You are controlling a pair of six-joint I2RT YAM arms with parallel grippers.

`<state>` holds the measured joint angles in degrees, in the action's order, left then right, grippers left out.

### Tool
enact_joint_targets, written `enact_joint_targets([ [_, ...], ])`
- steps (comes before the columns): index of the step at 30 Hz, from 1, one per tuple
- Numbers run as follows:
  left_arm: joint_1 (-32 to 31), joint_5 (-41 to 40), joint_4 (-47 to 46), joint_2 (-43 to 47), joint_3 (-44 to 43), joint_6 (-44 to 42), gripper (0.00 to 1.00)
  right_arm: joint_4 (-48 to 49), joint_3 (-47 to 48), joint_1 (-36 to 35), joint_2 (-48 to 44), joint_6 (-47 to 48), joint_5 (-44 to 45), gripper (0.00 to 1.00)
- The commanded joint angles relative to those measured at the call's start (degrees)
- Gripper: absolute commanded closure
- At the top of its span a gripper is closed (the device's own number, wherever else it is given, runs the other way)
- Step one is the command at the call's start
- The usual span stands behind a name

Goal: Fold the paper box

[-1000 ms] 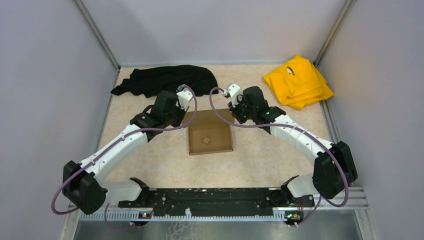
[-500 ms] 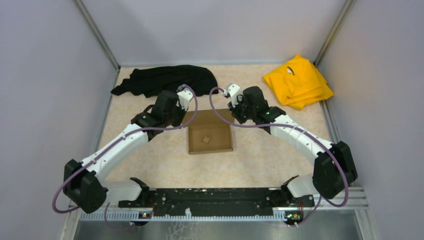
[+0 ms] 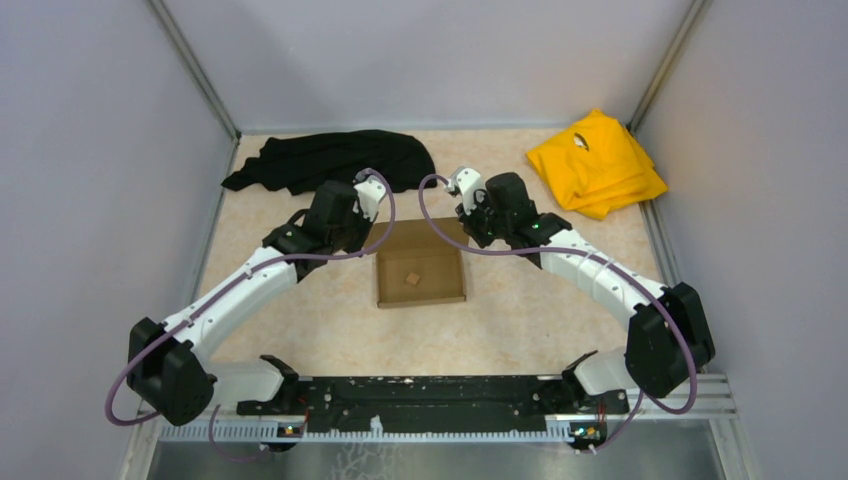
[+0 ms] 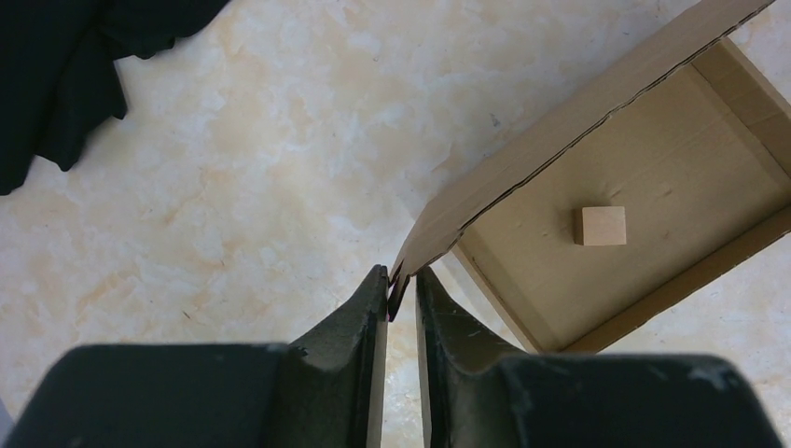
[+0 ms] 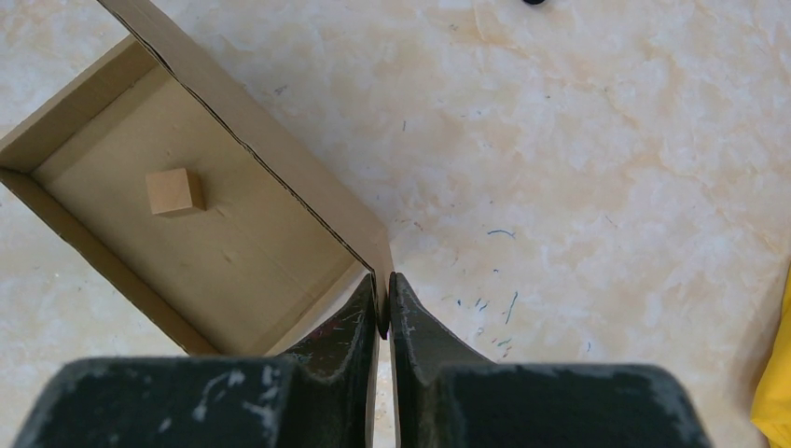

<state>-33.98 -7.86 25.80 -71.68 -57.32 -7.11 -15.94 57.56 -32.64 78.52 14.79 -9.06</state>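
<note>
Box [image 3: 440, 288] mid-table [image 3: 540, 310], lid [image 3: 420, 236] raised at far side. Left jaws are closing on one lid corner, right jaws pinch the other. Risk: thin corner grips slip, or lid twists and creases if arms move unevenly.

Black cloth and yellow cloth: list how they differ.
The black cloth lies crumpled and spread out, while the yellow cloth is folded in layers. The black cloth sits at the far left and the yellow cloth in the far right corner. The black cloth stretches wider across than the yellow cloth. Both lie on the table beyond the paper box, apart from it.
</note>
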Motion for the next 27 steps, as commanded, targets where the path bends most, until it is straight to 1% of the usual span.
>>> enact_joint_targets([
  [1, 0.28, 0.96, 0.35, -0.24, -1.39, 0.7, 0.77, 1.83, 2.63, -0.84, -0.67, -0.72, -0.87, 0.94],
  [6, 0.29, 1.35, 0.61, -0.45, -1.56, 0.69, 0.82, 1.79, 2.69, -0.89, -0.65, -0.85, -0.87, 0.96],
  [12, 0.25, 1.66, 1.0, -0.96, -1.91, 0.75, 0.93, 1.88, 2.65, -1.02, -0.84, -0.94, -0.7, 0.97],
  [18, 0.24, 1.71, 1.09, -1.1, -2.01, 0.87, 0.95, 2.05, 2.62, -1.19, -0.87, -1.16, -0.48, 0.96],
  [25, 0.31, 1.53, 1.17, -1.15, -2.09, 0.86, 0.97, 2.28, 2.95, -1.15, -0.95, -1.59, 0.67, 0.9],
  [27, 0.31, 1.53, 1.17, -1.13, -2.17, 0.87, 0.97, 2.44, 3.04, -1.19, -1.01, -1.7, 0.71, 0.9],
])
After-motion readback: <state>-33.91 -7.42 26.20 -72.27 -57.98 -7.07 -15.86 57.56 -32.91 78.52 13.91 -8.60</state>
